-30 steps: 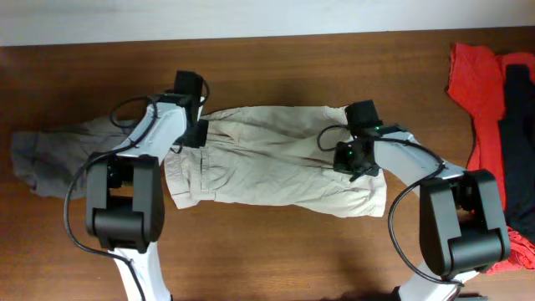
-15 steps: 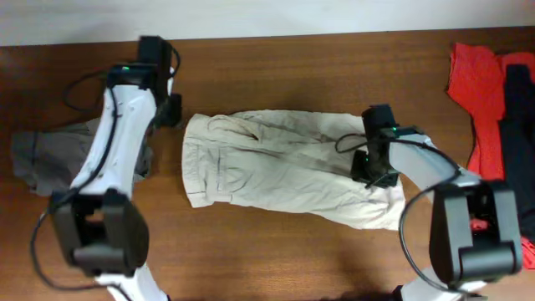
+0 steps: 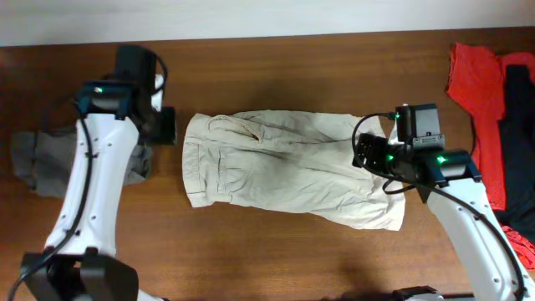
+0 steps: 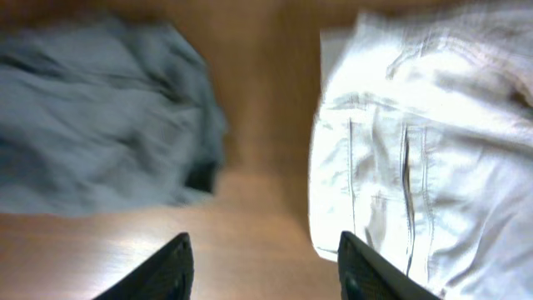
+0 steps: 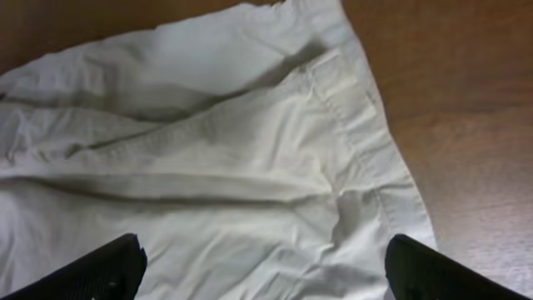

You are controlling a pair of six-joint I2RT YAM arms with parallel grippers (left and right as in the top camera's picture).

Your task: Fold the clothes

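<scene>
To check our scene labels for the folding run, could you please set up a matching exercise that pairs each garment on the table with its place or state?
Things:
1. shorts
2. gray garment
3. red garment
4. black garment

Places or states:
A. far right, lying over another garment
B. bunched up at the far left
C. spread out in the middle
D. on the right, partly covered

Pairs: 1-C; 2-B; 3-D; 4-A
</scene>
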